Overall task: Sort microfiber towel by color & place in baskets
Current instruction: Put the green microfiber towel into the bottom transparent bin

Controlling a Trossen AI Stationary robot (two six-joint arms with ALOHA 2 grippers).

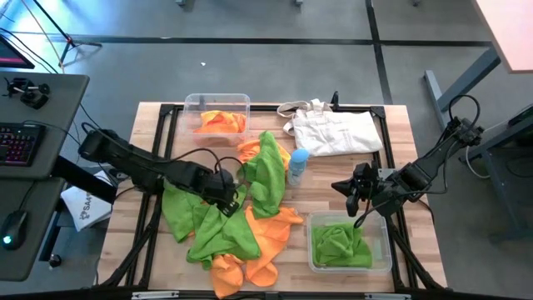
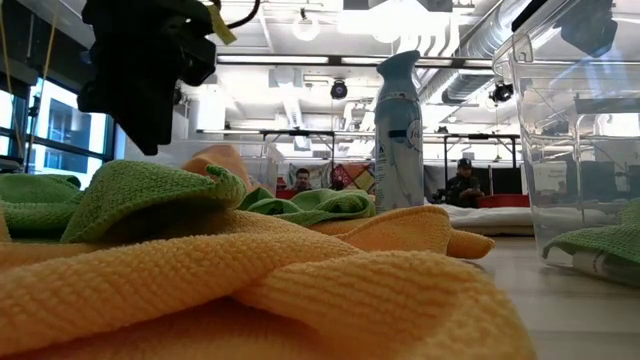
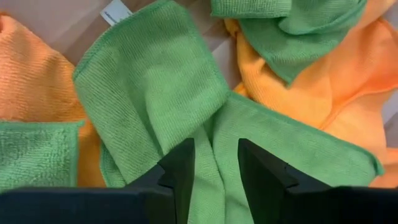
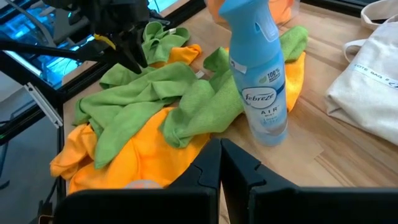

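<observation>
1. The left gripper (image 1: 226, 198) hung over the towels (image 1: 237, 208) at the table's (image 1: 150, 125) middle, its fingers (image 3: 180, 168) open.
2. The right gripper (image 1: 348, 190), at 3 o'clock, had fingers (image 4: 239, 165) closed on nothing.
3. Baskets sat at 12 (image 1: 218, 102) and 5 o'clock (image 1: 383, 250).

This is a robotics lab in a large open office or workshop hall: a wooden table (image 1: 391, 117) on a black metal frame stands on a grey floor marked with dark tape lines. A desk beside it carries a keyboard (image 1: 21, 142) and mouse (image 1: 8, 241). Beyond the table run exposed ceiling ducts (image 2: 470, 60), bright lamps and long workbenches, where two people sit (far off, small).
</observation>
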